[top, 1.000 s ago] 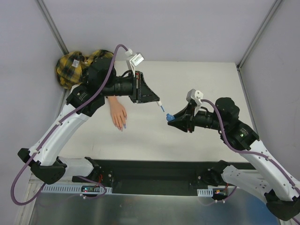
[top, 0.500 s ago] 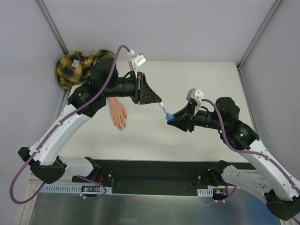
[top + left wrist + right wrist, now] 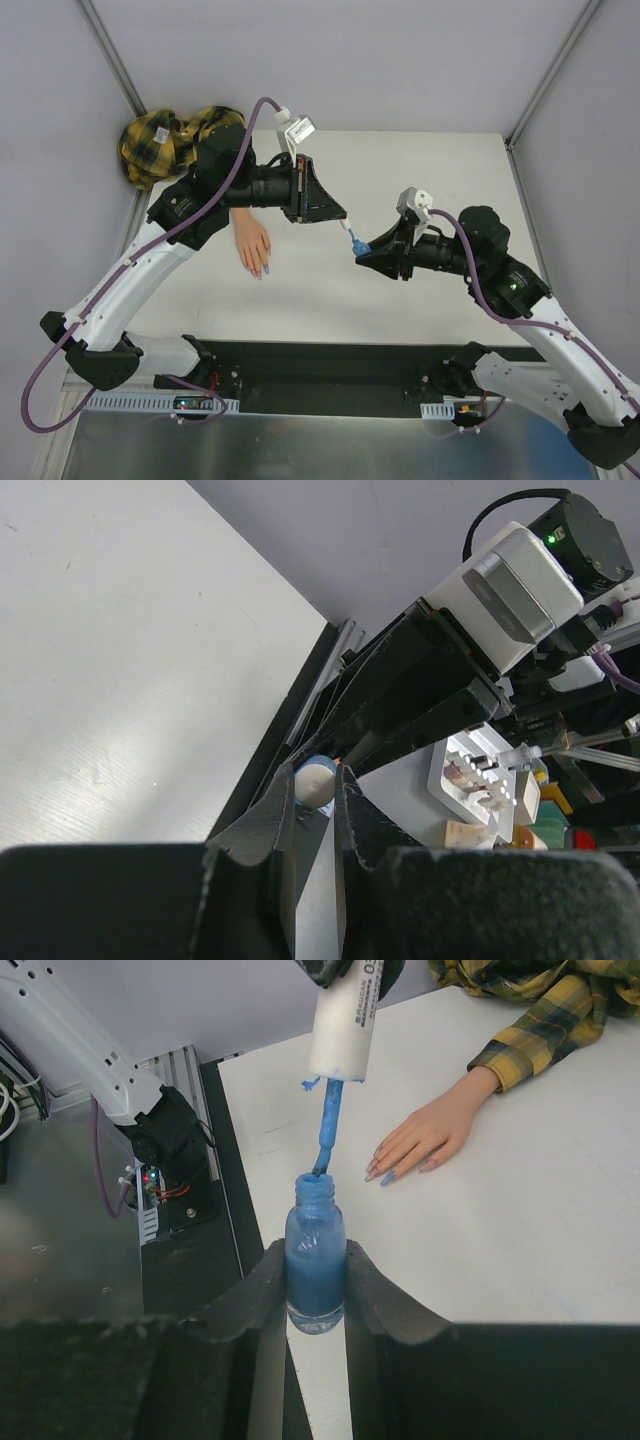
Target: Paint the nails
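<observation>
A: What takes up most of the scene?

B: A pale table seen from above. Two robot arms reach in from its near edge, the left arm white and black, the right arm the same. Their tips meet near the middle of the table.

A: What lies on it?

B: At the far left corner there is a bunched yellow-and-black plaid sleeve. A flesh-coloured mannequin hand comes out of it and lies flat, palm down, fingers pointing toward the near edge. It is well apart from both grippers.

A: What are the grippers doing?

B: The right gripper has its fingers pressed against the sides of a small bottle of blue polish, holding it upright above the table. The left gripper pinches a white cap between its fingers. A blue brush hangs from that cap, its tip at the bottle's open mouth.

A: And the nails?

B: The nails sit at the mannequin's fingertips, left of the bottle in the top view. They are tiny and glossy. Most look pinkish, and one looks blue.
</observation>
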Tool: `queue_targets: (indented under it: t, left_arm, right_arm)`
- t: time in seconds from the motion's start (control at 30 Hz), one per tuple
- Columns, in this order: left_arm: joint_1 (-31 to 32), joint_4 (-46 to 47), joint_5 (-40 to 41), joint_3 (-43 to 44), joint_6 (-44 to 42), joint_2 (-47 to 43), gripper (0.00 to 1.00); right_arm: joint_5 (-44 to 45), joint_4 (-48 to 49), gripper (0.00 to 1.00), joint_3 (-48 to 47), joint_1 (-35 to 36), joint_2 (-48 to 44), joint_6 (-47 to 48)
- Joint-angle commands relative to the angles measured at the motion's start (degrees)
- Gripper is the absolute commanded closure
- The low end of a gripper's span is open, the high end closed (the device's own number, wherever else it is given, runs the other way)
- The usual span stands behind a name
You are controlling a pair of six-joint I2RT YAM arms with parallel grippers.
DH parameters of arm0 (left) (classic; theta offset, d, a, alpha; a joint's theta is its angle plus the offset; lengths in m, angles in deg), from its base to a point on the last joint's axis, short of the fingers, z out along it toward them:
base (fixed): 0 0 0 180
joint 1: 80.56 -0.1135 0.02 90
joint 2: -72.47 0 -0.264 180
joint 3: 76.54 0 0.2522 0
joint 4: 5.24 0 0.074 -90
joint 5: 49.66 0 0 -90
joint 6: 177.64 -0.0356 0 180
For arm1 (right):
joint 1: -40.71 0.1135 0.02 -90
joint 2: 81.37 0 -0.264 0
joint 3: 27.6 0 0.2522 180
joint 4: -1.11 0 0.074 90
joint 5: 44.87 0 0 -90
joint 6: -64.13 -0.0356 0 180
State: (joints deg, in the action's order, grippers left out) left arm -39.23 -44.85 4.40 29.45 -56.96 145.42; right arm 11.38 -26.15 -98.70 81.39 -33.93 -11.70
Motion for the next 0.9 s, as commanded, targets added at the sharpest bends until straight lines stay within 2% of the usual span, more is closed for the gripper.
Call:
queue_targets:
  t: [0.0,0.87]
  left_arm:
    - [0.69,1.41,0.35,1.73,0.44,0.35,1.0]
    - [1.92,1.41,1.05,0.33,1.32,-0.09,1.0]
  right_arm:
    - [-1.31,3.39,1.0,-1.55,-0.17,0.02,-0.29]
    - [-1.13,4.09,1.0,-1.37,-0.17,0.28,-0.9]
